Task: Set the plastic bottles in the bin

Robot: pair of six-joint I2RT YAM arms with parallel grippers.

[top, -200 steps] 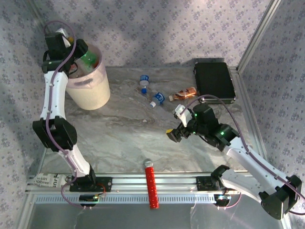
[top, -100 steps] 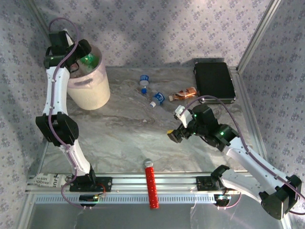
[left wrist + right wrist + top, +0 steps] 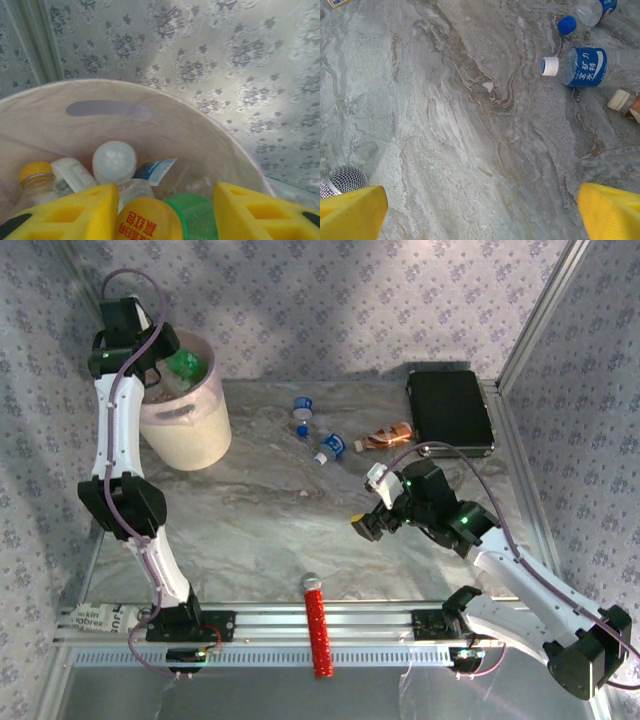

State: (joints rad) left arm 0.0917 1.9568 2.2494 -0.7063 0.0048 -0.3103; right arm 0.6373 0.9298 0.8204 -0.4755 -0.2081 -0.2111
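Observation:
The bin [image 3: 195, 435] stands at the far left and holds several plastic bottles. My left gripper [image 3: 150, 362] hangs over its left rim. In the left wrist view my left gripper [image 3: 165, 194] has its yellow fingers apart above a yellow-capped bottle [image 3: 149, 220] and a green bottle [image 3: 200, 217] lying inside the bin [image 3: 165, 125]. Neither is gripped. On the table lie a blue-labelled bottle [image 3: 582, 67], a blue-capped bottle [image 3: 587, 12] and a brownish bottle [image 3: 625, 102]. My right gripper [image 3: 368, 502] hovers open over bare table [image 3: 481, 200], short of them.
A black case [image 3: 450, 410] lies at the back right. A red ribbed cylinder [image 3: 318, 625] with a grey mesh tip [image 3: 342, 180] rests across the front rail. Patterned walls close the back and both sides.
My left gripper has barely moved over the bin, and the green bottle shows about as much as before inside it. The right arm has hardly moved.

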